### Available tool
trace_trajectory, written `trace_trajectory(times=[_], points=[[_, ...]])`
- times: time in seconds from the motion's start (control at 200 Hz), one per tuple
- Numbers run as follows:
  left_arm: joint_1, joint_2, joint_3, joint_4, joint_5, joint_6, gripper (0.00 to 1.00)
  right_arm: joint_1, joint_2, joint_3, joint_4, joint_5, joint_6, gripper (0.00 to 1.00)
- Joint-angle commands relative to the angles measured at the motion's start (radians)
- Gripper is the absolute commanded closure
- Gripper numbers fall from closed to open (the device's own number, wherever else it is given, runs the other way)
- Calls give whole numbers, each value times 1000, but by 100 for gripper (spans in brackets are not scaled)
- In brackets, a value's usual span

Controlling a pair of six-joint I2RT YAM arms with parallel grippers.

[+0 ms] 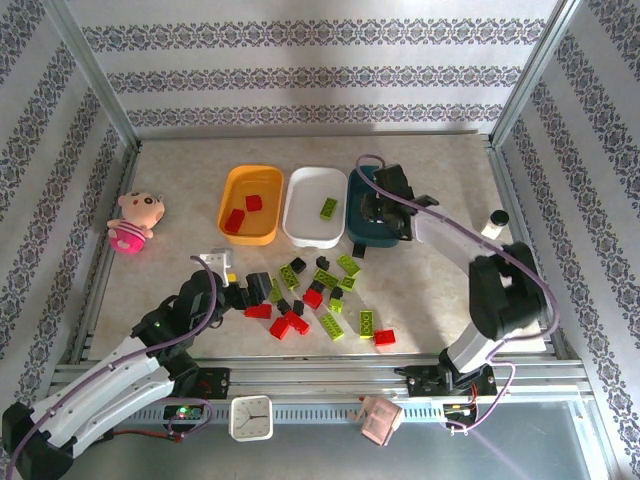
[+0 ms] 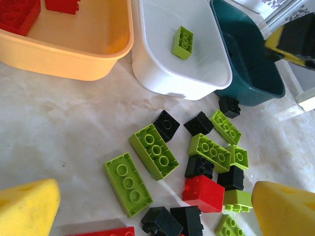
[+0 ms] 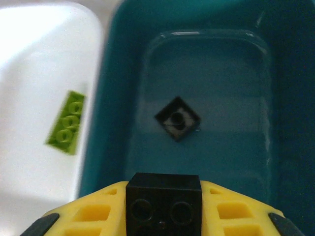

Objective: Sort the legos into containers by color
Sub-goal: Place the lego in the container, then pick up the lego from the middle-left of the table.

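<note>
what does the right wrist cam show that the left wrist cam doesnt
Right wrist view, not the left: a black brick clamped in the right gripper above the teal tray, and a second black brick lying on that tray's floor.
Left wrist view, not the right: the orange tray with red bricks, the loose pile of lime, black and red bricks on the table, and the open left gripper over it.
Both: the white tray holding one lime brick, with the teal tray beside it.
</note>
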Motion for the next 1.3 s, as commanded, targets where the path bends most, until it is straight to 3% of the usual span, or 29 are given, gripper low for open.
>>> trace_trajectory(times=[0.0, 0.26, 0.345, 0.52, 0.635, 0.82, 0.899, 1.104, 1.294], points=[[-2, -28, -13, -72, -37, -15, 0, -18, 82, 75, -74, 72, -35, 70], [-1, -43, 2, -136, -46, -10, 0, -19, 121, 94, -67, 48, -11, 37], [-1, -37, 13, -147, -48, -2, 0, -15, 73, 84, -65, 46, -10, 31], [-2, 58, 54, -217, -29, 7, 0, 18, -67, 6, -45, 16, -6, 30], [-3, 168, 54, -242, 17, 2, 8, 60, -145, -74, -29, 23, -2, 30], [-21, 279, 4, -149, 85, 1, 8, 81, -218, -186, 8, 1, 22, 30], [-39, 325, 21, -132, 72, 13, 0, 82, -236, -207, 12, -3, 24, 30], [-101, 460, 105, -197, -31, 44, 1, 77, -276, -222, 8, 4, 18, 30], [-139, 570, 120, -160, -74, 55, 2, 69, -294, -232, 13, -7, 24, 30]])
